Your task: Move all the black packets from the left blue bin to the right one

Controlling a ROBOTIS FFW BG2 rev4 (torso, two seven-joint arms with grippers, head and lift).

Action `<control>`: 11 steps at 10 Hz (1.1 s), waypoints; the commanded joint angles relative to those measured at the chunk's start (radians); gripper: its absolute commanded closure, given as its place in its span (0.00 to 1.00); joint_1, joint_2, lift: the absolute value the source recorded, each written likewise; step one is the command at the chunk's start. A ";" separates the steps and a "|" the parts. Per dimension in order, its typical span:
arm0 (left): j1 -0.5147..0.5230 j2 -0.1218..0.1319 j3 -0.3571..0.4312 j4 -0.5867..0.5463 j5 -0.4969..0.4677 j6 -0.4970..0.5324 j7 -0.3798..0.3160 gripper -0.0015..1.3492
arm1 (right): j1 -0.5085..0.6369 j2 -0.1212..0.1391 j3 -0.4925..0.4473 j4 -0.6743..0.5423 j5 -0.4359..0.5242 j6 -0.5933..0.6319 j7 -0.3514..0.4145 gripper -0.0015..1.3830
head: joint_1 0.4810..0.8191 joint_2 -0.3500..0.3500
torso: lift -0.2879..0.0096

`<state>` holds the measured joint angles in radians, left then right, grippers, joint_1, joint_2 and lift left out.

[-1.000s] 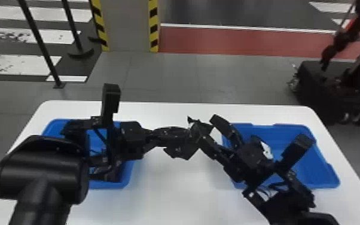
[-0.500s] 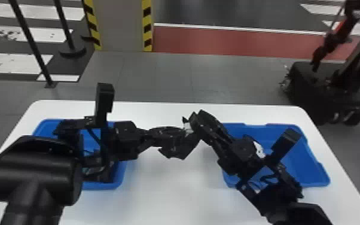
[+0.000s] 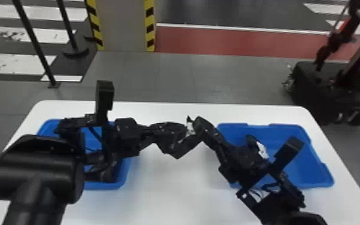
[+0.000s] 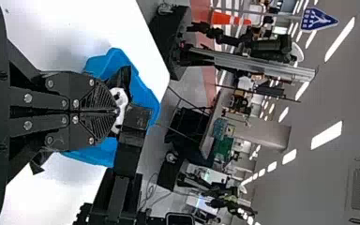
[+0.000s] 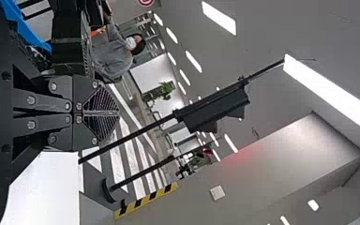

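- The left hand (image 4: pixel 116 111) reaches in from the left to the middle of the head view, fingers closed narrowly on a black packet (image 4: pixel 121 99) with a white patch.
- The packet lies right at its fingertips, above the desk (image 3: pixel 170 203) and between the two bins.
- The right hand (image 5: pixel 117 113) slants up from lower right of the head view; its fingers are drawn together.
- The relation that matters: the packet, at the left hand's tips, is close to the right hand's tips. Whether they touch, I cannot tell. The packet's long axis is unclear too.
- The left bin (image 3: pixel 107 186) is at the left of the head view, partly under the left arm; I cannot tell how many packets remain there.
- The right bin (image 3: pixel 317 178) is at the right, with a dark item bearing a white patch (image 3: pixel 261 149) in or over it, probably another packet.
- The step looks like a pass between hands, though I cannot tell whether the right hand has closed on the packet or whether the left is starting to let go. Colliding tips could knock it loose.
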<state>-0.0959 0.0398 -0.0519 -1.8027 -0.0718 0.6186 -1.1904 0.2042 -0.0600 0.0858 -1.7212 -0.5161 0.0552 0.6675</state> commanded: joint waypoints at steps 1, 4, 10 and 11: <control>0.008 -0.001 0.007 0.000 0.000 0.007 0.012 0.48 | -0.005 0.000 -0.006 0.000 -0.015 -0.014 -0.003 0.92 | 0.63 0.42 | 0.60; 0.066 0.000 0.073 0.000 0.014 -0.010 0.018 0.10 | -0.023 -0.012 -0.106 -0.032 0.005 -0.033 -0.014 0.92 | 0.63 0.40 | 0.60; 0.243 0.009 0.300 -0.098 0.188 -0.086 0.018 0.13 | -0.064 -0.090 -0.316 0.166 0.053 -0.097 -0.111 0.92 | 0.63 0.28 | 0.60; 0.265 0.011 0.334 -0.130 0.193 -0.079 0.018 0.13 | -0.055 -0.093 -0.336 0.169 0.054 -0.102 -0.126 0.92 | 0.63 0.27 | 0.60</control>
<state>0.1559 0.0500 0.2604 -1.9140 0.1158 0.5364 -1.1719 0.1448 -0.1504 -0.2358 -1.5576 -0.4628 -0.0423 0.5431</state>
